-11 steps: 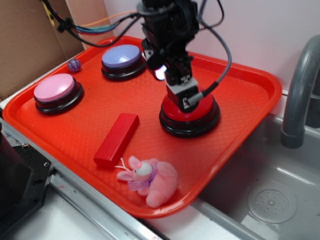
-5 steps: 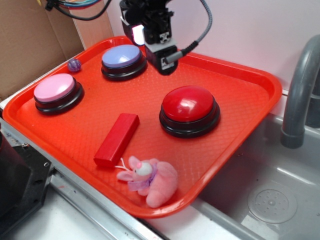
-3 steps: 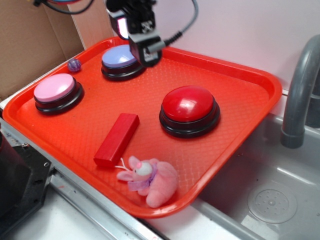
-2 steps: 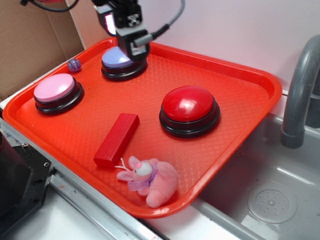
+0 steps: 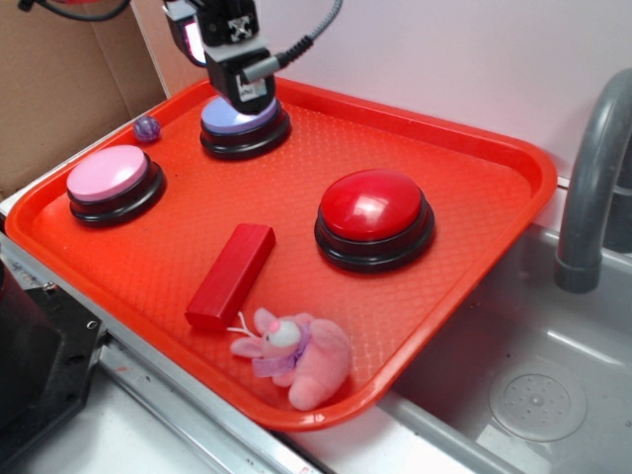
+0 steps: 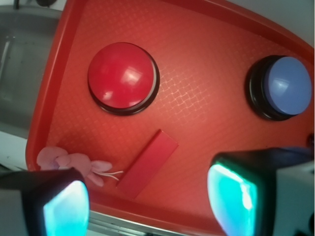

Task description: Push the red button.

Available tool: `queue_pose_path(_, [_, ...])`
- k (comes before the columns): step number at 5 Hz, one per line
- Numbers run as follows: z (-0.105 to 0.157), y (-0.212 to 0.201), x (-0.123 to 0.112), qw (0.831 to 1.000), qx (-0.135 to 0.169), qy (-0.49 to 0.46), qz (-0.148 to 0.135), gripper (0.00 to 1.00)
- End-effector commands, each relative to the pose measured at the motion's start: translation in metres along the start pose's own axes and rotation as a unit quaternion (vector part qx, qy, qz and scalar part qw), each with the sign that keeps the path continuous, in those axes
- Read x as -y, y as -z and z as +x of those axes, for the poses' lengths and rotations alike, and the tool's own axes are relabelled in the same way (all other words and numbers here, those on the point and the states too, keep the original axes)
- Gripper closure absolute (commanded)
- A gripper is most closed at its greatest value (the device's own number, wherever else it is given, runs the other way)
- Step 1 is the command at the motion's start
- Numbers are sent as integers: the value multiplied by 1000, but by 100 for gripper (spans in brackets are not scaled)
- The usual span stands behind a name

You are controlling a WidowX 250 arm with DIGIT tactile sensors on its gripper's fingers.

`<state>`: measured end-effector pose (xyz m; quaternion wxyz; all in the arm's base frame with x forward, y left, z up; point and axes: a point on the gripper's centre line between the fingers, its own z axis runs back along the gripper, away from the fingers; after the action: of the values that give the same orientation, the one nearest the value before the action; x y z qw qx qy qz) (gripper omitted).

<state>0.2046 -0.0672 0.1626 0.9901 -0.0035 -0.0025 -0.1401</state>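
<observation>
The red button [image 5: 373, 207] is a large glossy dome on a black ring, right of centre on the orange-red tray [image 5: 494, 197]. Nothing touches it. My gripper [image 5: 244, 89] hangs high above the tray's middle, clear of the red button. The wrist view looks down on the red button [image 6: 122, 77] at upper left. In that view my gripper [image 6: 147, 206] is open, its two glowing pads [image 6: 64, 209] wide apart with nothing between them.
Also on the tray are a pink button [image 5: 109, 176], a flat red block [image 5: 232, 274], a pink plush rabbit [image 5: 296, 354] and a small purple ball [image 5: 147, 127]. A grey faucet [image 5: 592, 178] and sink [image 5: 533, 395] are on the right. Cardboard [image 5: 59, 79] stands at the left.
The gripper was down on the red button; it has lifted off and moved a little to the left, to above the tray's middle. The red button stands uncovered.
</observation>
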Motion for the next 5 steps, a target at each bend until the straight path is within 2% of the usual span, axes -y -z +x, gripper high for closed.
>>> queue_pose_path(1, [-14, -17, -4, 999, 17, -29, -6, 0])
queue_pose_path(4, [-19, -31, -7, 999, 13, -43, -2, 0])
queue_pose_path(5, [-17, -41, -5, 999, 18, -42, 12, 0])
